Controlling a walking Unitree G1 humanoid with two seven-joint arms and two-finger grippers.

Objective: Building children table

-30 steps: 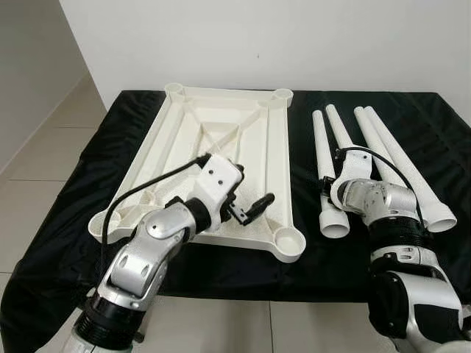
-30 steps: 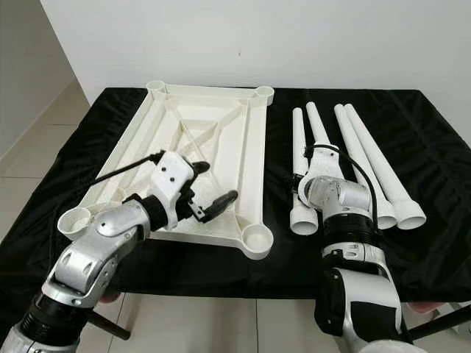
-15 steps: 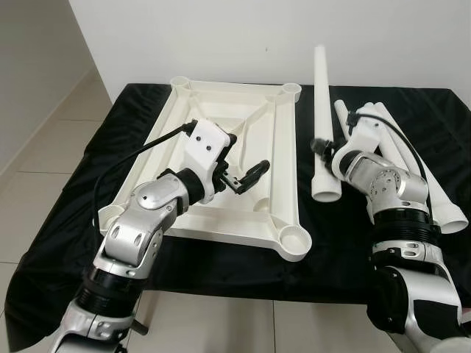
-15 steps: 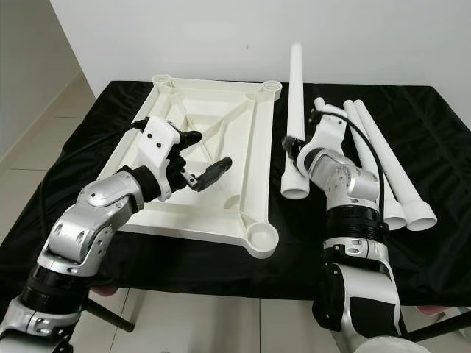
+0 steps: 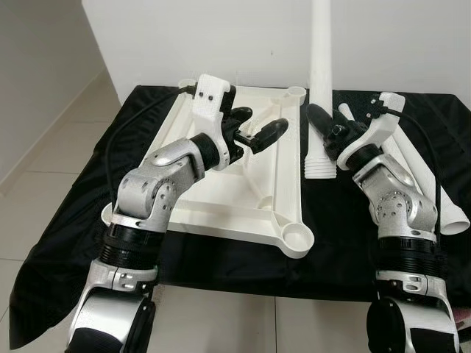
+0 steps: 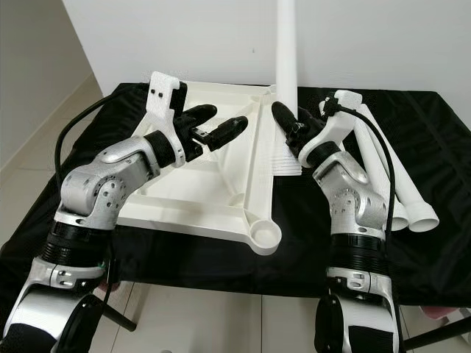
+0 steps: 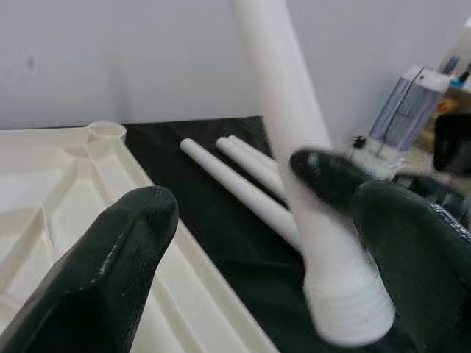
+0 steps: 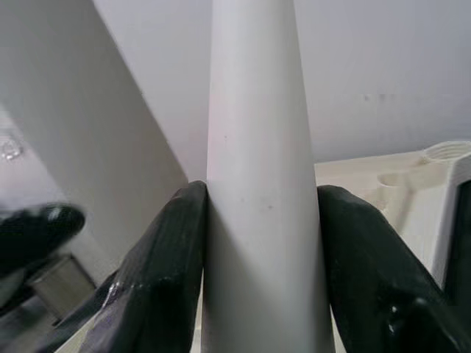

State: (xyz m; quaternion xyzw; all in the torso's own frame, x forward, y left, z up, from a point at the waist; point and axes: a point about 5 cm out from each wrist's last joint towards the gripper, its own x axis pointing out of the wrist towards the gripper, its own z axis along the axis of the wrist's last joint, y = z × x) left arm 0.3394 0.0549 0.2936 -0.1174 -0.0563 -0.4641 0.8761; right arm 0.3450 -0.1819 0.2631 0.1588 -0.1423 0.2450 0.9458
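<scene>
Left eye view: the right gripper [image 5: 331, 132] pinches one leg [image 5: 321, 81] and holds it upright, threaded end down, hanging in the air above the black cloth [image 5: 346, 243] just beside the top [image 5: 243, 198], which lies upside down. The left gripper [image 5: 259, 129] hovers above the top with its fingers spread, holding nothing. Two sockets show clearly, at the right corners; the nearest one [image 5: 295, 237] is empty.

Right eye view: three more legs [image 6: 390, 176] lie side by side on the cloth to the right of the arm, so four legs in all, one top, two grippers.

Left wrist view: the spread fingers [image 7: 110, 265] frame the held leg, whose ribbed end hangs free of the cloth.

Right wrist view: both pads [image 8: 162, 265] press the leg's sides squarely, with a far socket [image 8: 447, 151] beyond.

To seat the leg well, I would keep it plumb, bring its threaded end right over a corner socket, lower it straight, then twist. The free gripper could steady the top so it does not slide on the cloth
</scene>
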